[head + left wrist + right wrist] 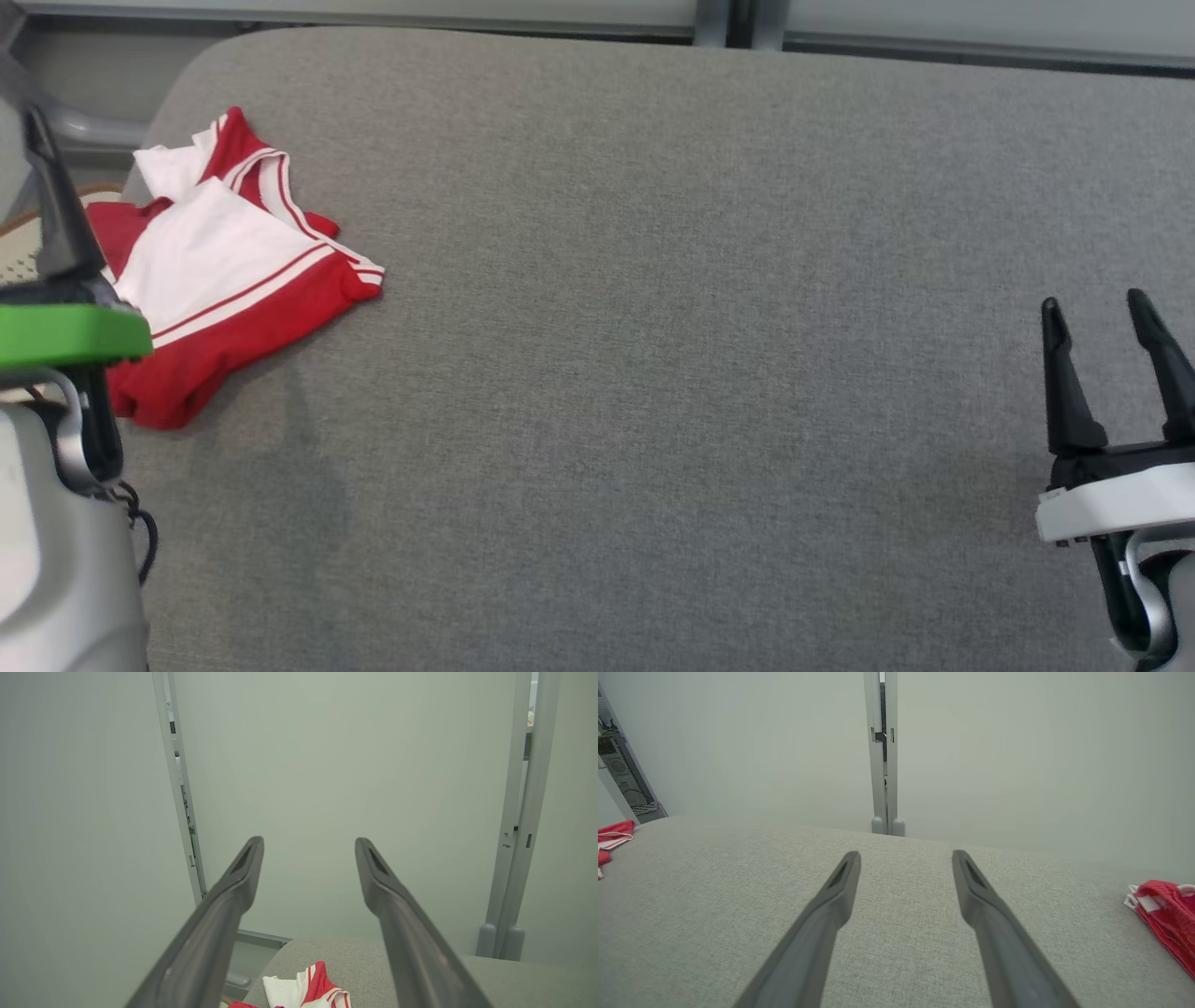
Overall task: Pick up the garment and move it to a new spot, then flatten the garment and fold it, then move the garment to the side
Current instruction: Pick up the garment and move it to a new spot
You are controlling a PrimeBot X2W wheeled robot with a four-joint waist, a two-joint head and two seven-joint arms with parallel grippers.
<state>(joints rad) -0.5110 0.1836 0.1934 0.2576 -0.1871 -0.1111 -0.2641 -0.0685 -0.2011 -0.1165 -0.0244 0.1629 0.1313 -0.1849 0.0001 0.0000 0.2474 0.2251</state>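
Seeing garment (215, 261) rumpled at worktop's (653, 373) far-left edge (hardly a neat fold), with left hand (309, 843) and right hand (1094, 308) splayed, empty. Judged barely begun: yet to lift, flatten, fold, shift aside.

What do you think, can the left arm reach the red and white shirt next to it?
Probably yes. The shirt lies in the open on the grey surface, close beside the left gripper, whose fingers are open and empty. Nothing stands between them.
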